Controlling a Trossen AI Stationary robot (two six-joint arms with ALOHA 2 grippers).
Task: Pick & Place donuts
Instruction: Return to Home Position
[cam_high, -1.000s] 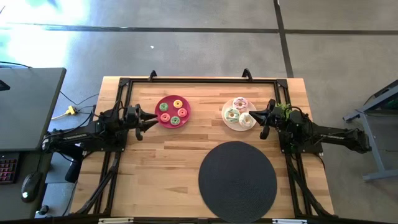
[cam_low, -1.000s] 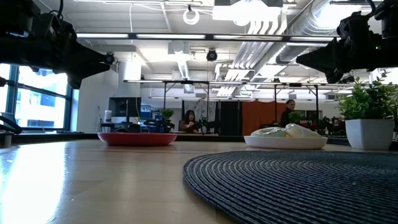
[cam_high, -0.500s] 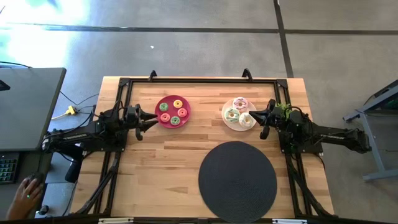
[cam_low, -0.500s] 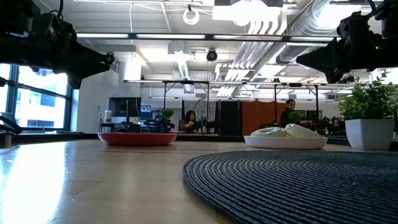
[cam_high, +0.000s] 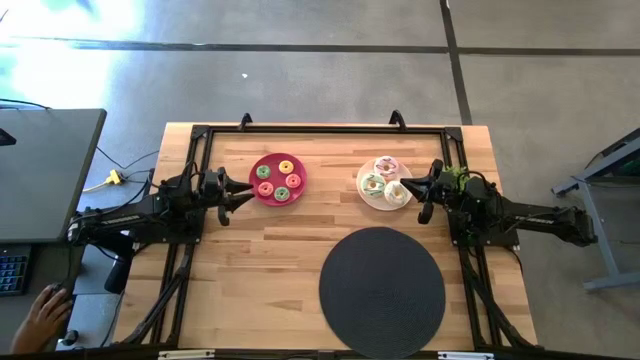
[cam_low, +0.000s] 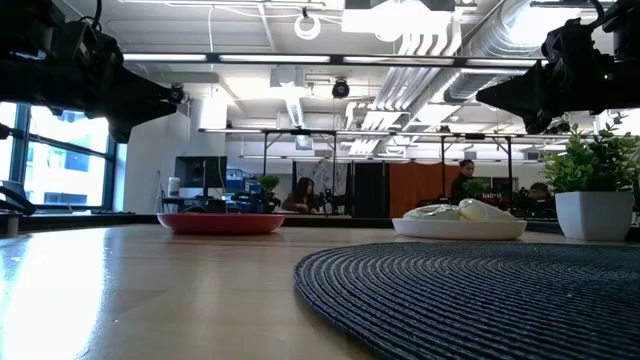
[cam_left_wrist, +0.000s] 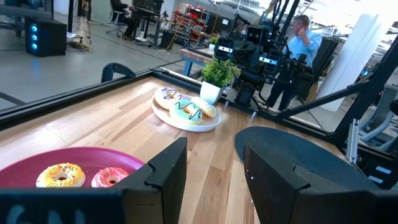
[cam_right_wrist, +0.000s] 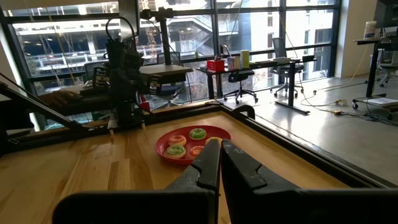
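Note:
Five tiny donuts (cam_high: 280, 180) in green, orange, pink and yellow lie on a red plate (cam_high: 254, 166) at the table's far left. Three larger frosted donuts (cam_high: 385, 182) lie on a white plate (cam_high: 361, 178) at the far right. My left gripper (cam_high: 247, 191) hovers open just left of the red plate; its wrist view shows the red plate (cam_left_wrist: 37, 163) with two tiny donuts (cam_left_wrist: 61, 175). My right gripper (cam_high: 416, 190) hovers shut just right of the white plate. In the right wrist view the red plate (cam_right_wrist: 163, 149) shows beyond the right gripper (cam_right_wrist: 221, 163).
A big black woven disc (cam_high: 381, 290) covers the near right of the table and fills the low view's foreground (cam_low: 480, 290). A small potted plant (cam_high: 455, 174) stands beside my right arm. Bare wood (cam_high: 250, 270) lies at the near left. A black rail (cam_high: 320, 127) frames the table.
Both arms have kept still and the donuts have not moved. A person's hand has come to the mouse on the desk beside the table's left edge.

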